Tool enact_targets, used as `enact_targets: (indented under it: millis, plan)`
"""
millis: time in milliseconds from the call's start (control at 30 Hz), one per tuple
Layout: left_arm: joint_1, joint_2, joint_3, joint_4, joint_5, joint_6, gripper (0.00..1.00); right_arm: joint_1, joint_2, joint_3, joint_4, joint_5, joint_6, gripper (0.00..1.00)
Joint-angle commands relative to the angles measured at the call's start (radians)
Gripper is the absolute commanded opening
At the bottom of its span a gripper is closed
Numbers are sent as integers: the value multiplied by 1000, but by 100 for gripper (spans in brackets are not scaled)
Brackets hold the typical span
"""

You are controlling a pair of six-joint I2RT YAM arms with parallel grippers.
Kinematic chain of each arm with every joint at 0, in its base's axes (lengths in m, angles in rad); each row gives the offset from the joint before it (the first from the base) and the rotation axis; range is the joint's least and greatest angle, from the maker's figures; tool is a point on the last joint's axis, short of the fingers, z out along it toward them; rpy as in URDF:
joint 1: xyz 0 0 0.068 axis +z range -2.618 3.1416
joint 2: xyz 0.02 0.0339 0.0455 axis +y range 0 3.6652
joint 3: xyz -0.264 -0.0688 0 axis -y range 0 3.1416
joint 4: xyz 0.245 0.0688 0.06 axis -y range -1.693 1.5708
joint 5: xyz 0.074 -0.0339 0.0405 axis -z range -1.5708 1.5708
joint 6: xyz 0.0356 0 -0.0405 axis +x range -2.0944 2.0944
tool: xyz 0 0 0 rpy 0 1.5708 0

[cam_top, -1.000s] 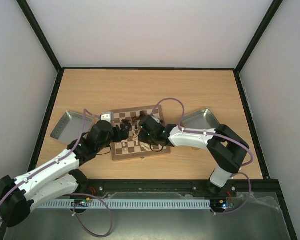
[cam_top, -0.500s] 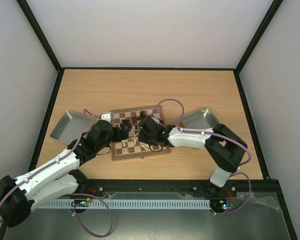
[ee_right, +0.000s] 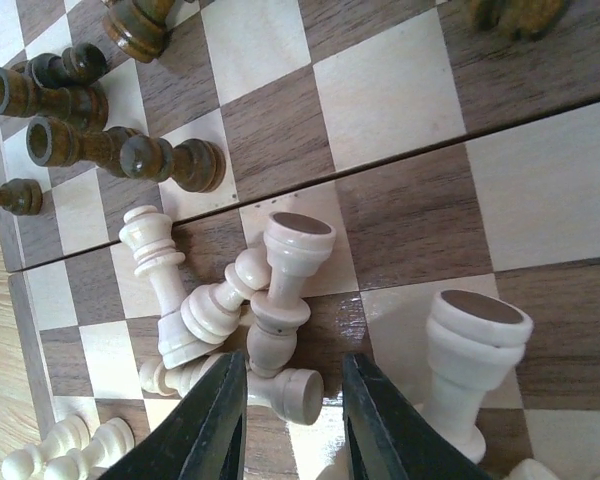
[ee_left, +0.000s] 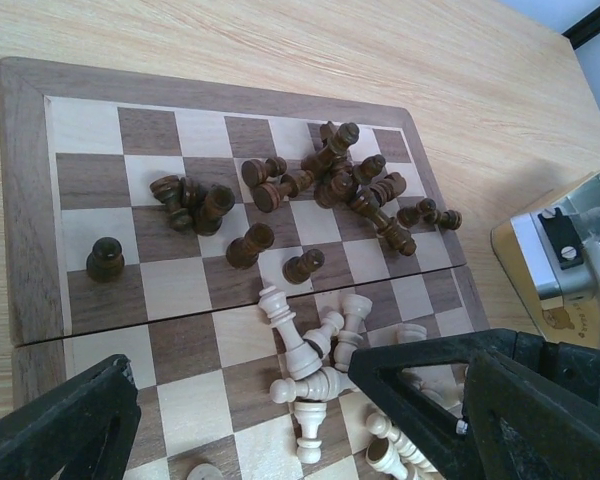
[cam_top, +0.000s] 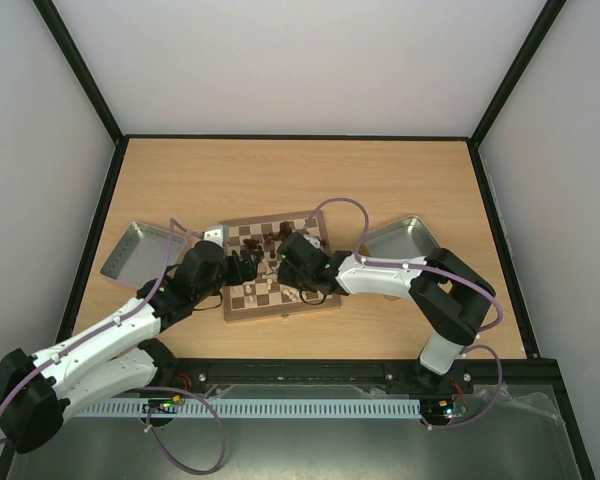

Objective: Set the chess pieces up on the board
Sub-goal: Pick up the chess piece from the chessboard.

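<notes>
Centrally on the table lay the board, with dark pieces toppled toward its far side and cream pieces heaped nearer. Over that heap the left gripper hung spread wide. Beside it the right gripper straddled a fallen cream piece, jaws narrowly apart; whether they pinched it could not be told.

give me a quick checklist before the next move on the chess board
1. right gripper astride one lying cream piece: ok.
2. Grip firm on it: cannot tell.
3. Neighbouring cream pieces clear of it: not ok, they are piled against it.
4. left gripper open and empty: ok.
5. dark pieces standing upright: not ok, most are toppled in a heap.
</notes>
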Motion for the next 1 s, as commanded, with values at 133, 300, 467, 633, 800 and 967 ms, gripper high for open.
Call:
enact_targets:
  millis: [133, 300, 467, 633, 800, 967]
  plan:
    - [8, 5, -14, 19, 8, -7, 89, -4, 6, 75, -73, 132, -41, 26]
    - [10, 4, -15, 19, 8, -3, 89, -4, 47, 111, -94, 169, -49, 26]
    - [13, 5, -17, 19, 10, -3, 89, -4, 75, 122, -116, 182, -43, 24]
    - [15, 4, -19, 18, 12, -3, 89, -5, 92, 123, -129, 188, -40, 22]
    - [16, 2, -20, 21, 13, -4, 89, -4, 118, 128, -129, 178, -34, 20]
    - [18, -1, -20, 19, 13, -2, 89, -4, 132, 129, -135, 182, -20, 13]
